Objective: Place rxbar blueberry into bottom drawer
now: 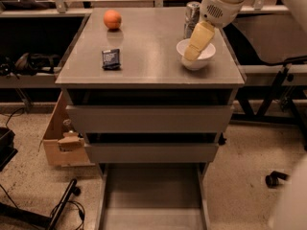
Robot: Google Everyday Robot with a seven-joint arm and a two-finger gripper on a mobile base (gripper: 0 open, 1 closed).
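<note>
Hovering over the white bowl (pixel 200 65), the gripper (pixel 192 54) has a grip state I cannot tell.
The rxbar blueberry (pixel 111 59) lies well to its left, long axis front-to-back.

Lab-like workroom, grey metal cabinet (pixel 148 119), cardboard box (pixel 60 150), cables (pixel 61 211) on speckled floor (pixel 29 186), jaws over white bowl (pixel 207 59)

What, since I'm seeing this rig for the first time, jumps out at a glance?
The robot's pale claw hangs over the white bowl at the right of the grey cabinet top. To the left lie a small dark bar near the front and an orange ball at the back. Below, the bottom drawer stands pulled open.
</note>
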